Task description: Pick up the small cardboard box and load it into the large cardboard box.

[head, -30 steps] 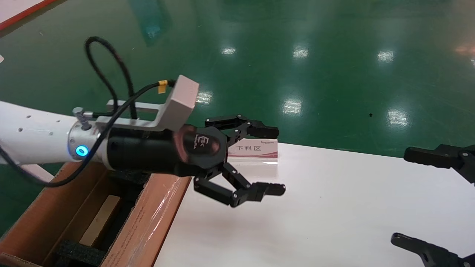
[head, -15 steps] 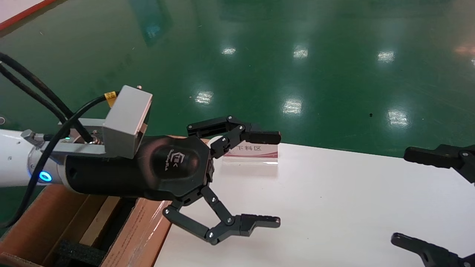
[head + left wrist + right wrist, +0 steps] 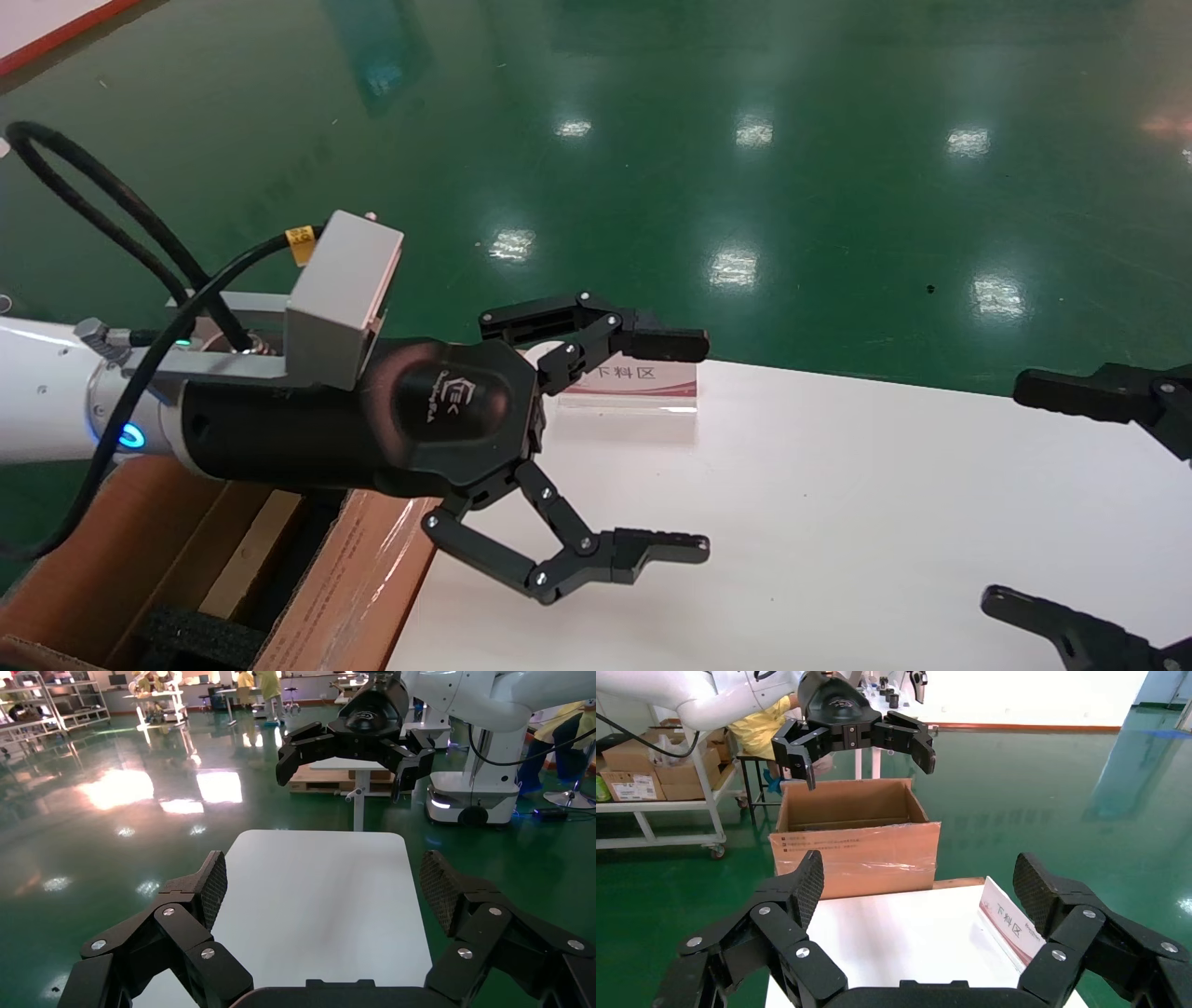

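Note:
The large cardboard box (image 3: pixel 358 578) stands at the table's left end, its taped flap against the edge; it also shows in the right wrist view (image 3: pixel 856 855). Inside it, between black foam blocks (image 3: pixel 200 638), a pale tan narrow slab (image 3: pixel 250 554) stands on edge; it looks like the small cardboard box's side. My left gripper (image 3: pixel 682 445) is open and empty, level above the table's left part, just right of the large box. It shows far off in the right wrist view (image 3: pixel 866 755). My right gripper (image 3: pixel 1010 494) is open and empty at the table's right end.
The white table (image 3: pixel 838 522) holds a small acrylic sign (image 3: pixel 638 384) with red print at its far left edge, also in the right wrist view (image 3: pixel 1011 927). Glossy green floor lies all round. The left wrist view shows bare tabletop (image 3: pixel 316 903) between the fingers.
My left gripper has risen a little and shifted slightly over the table, staying open and empty. The right gripper has not moved.

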